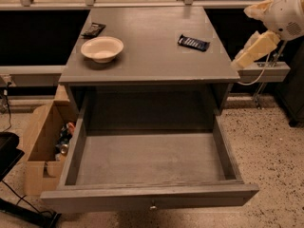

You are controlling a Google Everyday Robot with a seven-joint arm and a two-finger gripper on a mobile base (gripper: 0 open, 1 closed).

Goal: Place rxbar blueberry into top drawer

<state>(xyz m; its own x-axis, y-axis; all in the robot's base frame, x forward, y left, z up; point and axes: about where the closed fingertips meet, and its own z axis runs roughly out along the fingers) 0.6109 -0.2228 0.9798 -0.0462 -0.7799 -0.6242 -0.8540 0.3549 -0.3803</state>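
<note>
Camera view is showing the hand (251, 51), open or closed I cannot tell, hanging off the worktop's (152, 56) right edge, while the rxbar blueberry (193, 42) is lying flat on the worktop's right rear, probably risking skidding away under a shallow pinch.

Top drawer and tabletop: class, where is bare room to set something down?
Top drawer: whole floor bare between its sides. Tabletop: free in the middle, between bowl and rxbar blueberry. Crowded back left, bowl by dark wrapper. The claw hangs beyond the right edge.

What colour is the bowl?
Cream bowl, clearest in the camera view; the gripper hangs right of the tabletop.
</note>
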